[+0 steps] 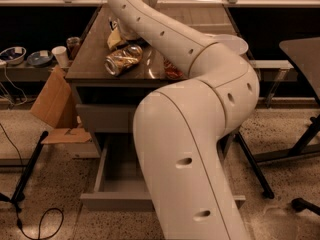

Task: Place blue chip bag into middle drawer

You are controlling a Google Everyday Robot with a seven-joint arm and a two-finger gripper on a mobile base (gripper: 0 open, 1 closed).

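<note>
You are looking at a warm, yellowish, rather dim scene lit from above. The cream-white robot arm (190,149) is brightest on its upper curves and shades to grey underneath. The dark glossy tabletop (95,54) carries a pale sheen, and the crushed golden can (122,60) glints. The gripper (119,28), over the tabletop's far left, lies in the arm's shadow. The open grey metal drawer (120,176) is dusky inside. Everything looks slightly soft.

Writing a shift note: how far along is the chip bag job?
Done: the middle drawer stands pulled open, no bag seen inside. In hand: the arm reaches over the countertop, its gripper mostly hidden behind it near the crushed golden can. Left: the chip bag is still on the countertop by the gripper, so grasping, carrying and dropping it in apparently remain.
</note>
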